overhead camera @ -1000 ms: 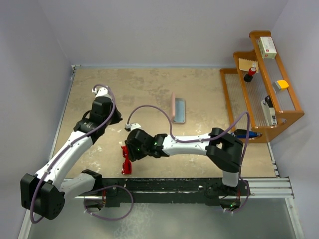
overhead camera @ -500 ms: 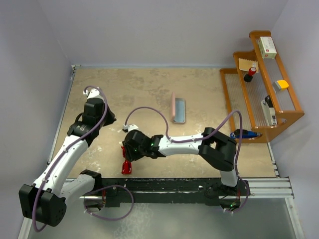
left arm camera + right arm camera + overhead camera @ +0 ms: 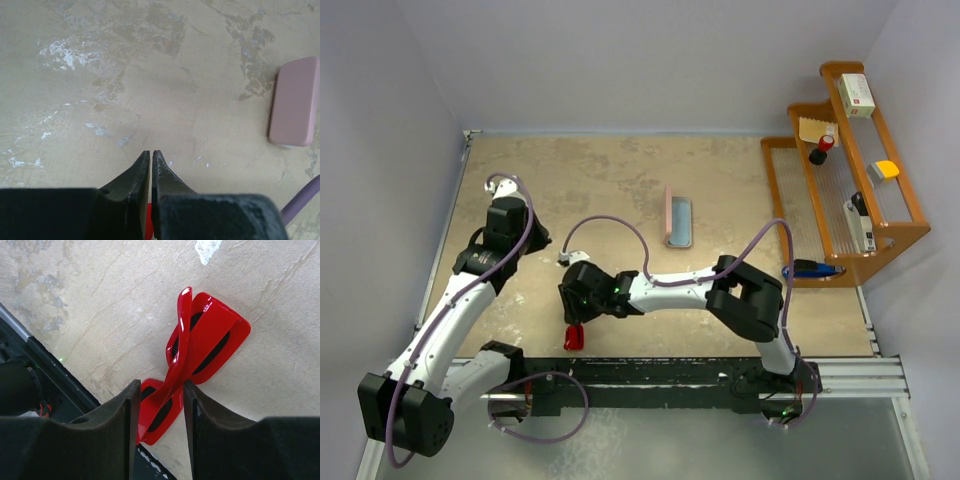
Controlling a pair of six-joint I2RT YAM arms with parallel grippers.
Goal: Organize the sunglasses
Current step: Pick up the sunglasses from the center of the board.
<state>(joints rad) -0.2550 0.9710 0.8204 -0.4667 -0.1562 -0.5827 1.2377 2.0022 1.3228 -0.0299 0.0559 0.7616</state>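
Note:
The red sunglasses lie folded on the beige table right by its front edge, one temple arm crossing over the lenses. In the top view only their near end shows under my right wrist. My right gripper is open and points down over them, one finger on each side of the frame's near part. My left gripper is shut and empty, hovering over bare table at the left. The pink case lies at mid table, also at the right of the left wrist view.
A wooden rack with small items stands at the right, a blue object at its foot. The black base rail runs along the front edge, just beside the sunglasses. Walls close in the left and the back.
My left arm has pulled back to the left, away from the sunglasses. My right gripper has moved left and towards the front edge, down over the sunglasses, covering more of them.

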